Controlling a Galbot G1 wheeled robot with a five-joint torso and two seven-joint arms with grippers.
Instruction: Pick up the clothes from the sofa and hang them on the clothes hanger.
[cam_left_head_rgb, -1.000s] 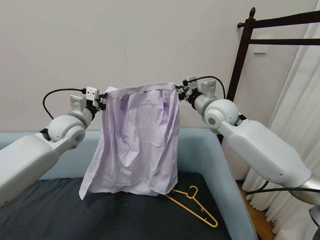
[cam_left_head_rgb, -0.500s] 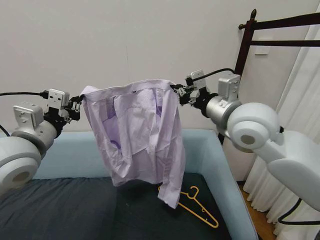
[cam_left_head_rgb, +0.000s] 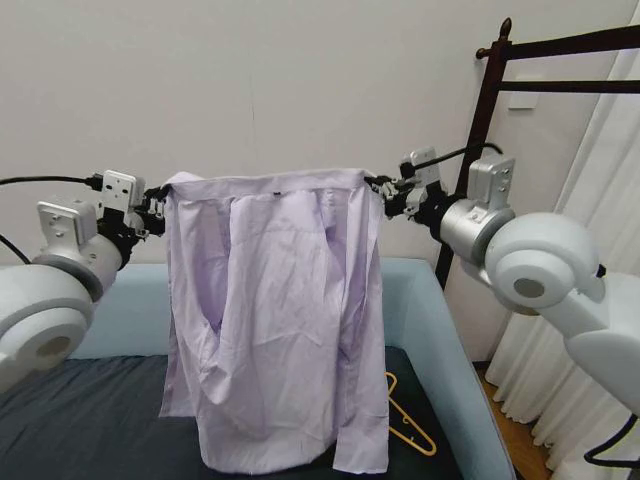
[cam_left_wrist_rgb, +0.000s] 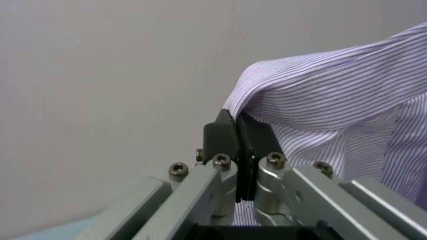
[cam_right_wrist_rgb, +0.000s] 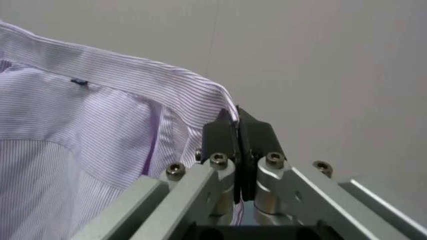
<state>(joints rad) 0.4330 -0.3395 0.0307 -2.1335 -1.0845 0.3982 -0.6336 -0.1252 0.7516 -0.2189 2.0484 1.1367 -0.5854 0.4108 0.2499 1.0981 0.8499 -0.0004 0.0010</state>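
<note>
**Lilac shirt held spread above the sofa**

The left end effector, at the middle left of the head view, is clenched on one top corner of the pin-striped shirt. The right end effector, right of centre and slightly higher, is clenched on the opposite corner. Between them the top edge of the fabric runs taut and nearly level in front of the pale wall.

From that edge the shirt hangs in loose vertical folds down the centre of the frame. Its hem reaches low in front of the sofa's dark seat cushion; whether it touches the cushion cannot be told. The sofa's back and arm are light blue.

A yellow hanger lies on the cushion at the lower right of centre, partly hidden behind the hem. A dark wooden rack stands at the upper right, well apart from the shirt, beside a white curtain.

In each wrist view the black pads are pressed together with striped cloth pinched between them.
</note>
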